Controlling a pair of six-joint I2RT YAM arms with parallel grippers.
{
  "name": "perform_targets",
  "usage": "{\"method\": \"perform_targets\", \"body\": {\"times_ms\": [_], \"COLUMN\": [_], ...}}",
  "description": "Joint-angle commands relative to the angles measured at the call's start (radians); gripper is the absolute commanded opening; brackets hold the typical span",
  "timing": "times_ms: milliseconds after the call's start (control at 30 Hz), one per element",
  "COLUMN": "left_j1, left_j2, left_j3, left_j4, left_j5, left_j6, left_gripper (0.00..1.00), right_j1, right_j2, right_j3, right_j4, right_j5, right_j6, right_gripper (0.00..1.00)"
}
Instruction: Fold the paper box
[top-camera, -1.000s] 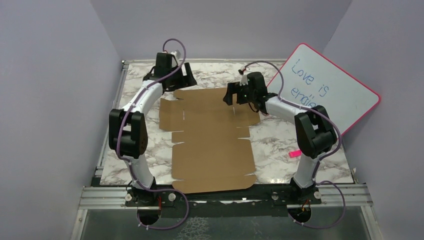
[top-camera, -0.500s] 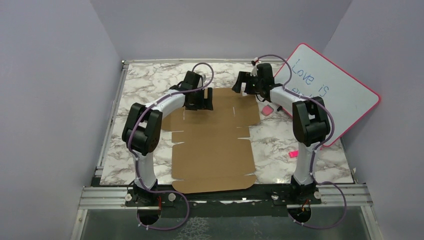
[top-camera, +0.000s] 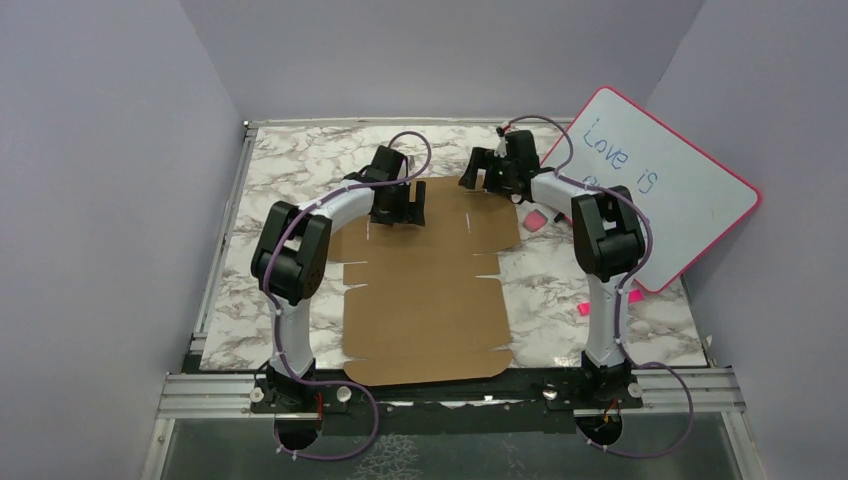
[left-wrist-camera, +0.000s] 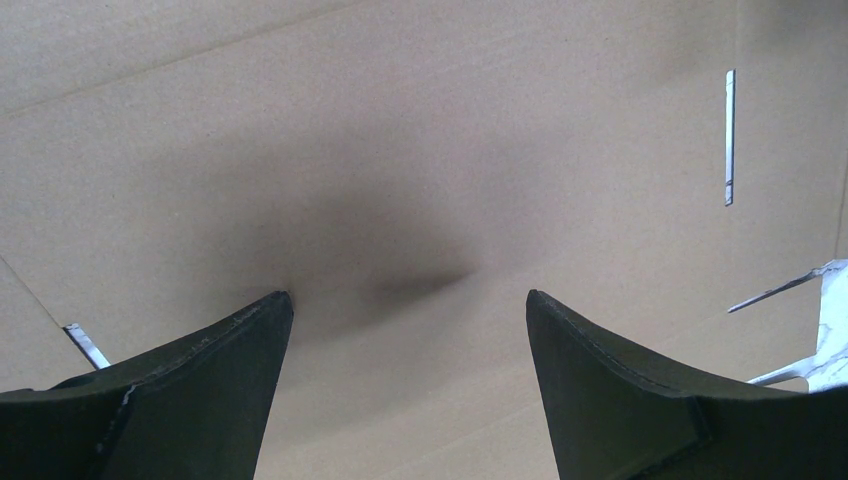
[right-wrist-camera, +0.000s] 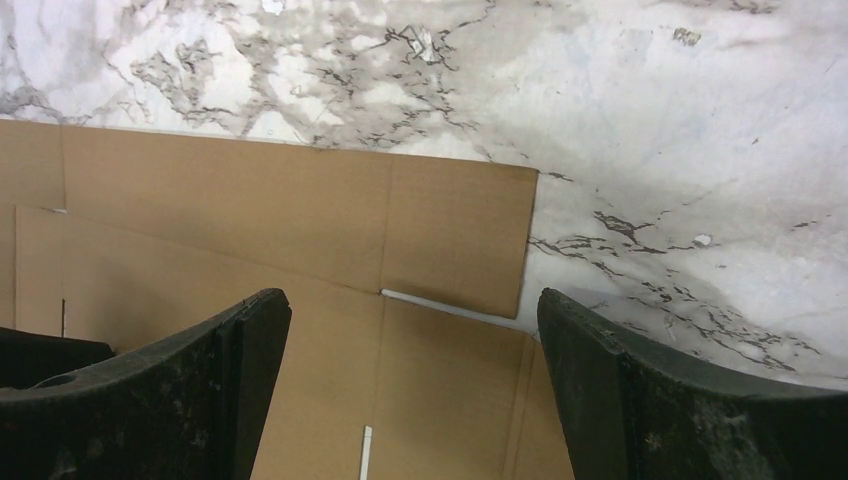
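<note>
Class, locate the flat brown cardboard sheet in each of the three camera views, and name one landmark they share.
Top external: the cardboard sheet lies in the centre of the picture, running down to the near edge.
Left wrist: it fills almost the whole picture.
Right wrist: it covers the lower left.
Shared landmark: thin slits cut in the sheet.

Matt brown cardboard paper box (top-camera: 425, 290) on a smooth marble-patterned table (top-camera: 300, 160).

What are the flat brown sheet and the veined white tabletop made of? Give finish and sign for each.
Flat brown die-cut sheet: cardboard, matte; score lines, cut slits, dull even surface. White grey-veined tabletop: marble look, smooth, faint sheen; real stone or printed laminate, cannot tell.
</note>
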Motion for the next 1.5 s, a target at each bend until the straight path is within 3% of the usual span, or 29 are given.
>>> {"method": "perform_targets", "body": {"times_ms": [0,333,900,1467], "left_j1": [-0.012,-0.021,-0.032,-0.036], "left_j2": [0.038,0.064,0.09,0.1], "left_j3": [0.023,0.034,0.039,0.041], "left_j4": [-0.018,-0.03,-0.03,-0.028], "left_j5": [-0.016,-0.005,0.016,0.024], "left_j6": [0.02,0.024,0.014,0.005], "left_gripper": [0.88,0.88,0.88,0.88], "right_j1": [-0.008,-0.008,-0.006,0.059], "right_j2": [0.045,0.057,-0.055,-0.05], "right_j3": [0.038,0.033,-0.021,-0.041], "right_j4": [0.006,0.035,0.104,0.124], "right_j5": [-0.039,-0.148,-0.348,-0.33], "right_j6": [0.021,0.053,0.091,0.111], "right_gripper": [1.0,1.0,0.96,0.95]}}
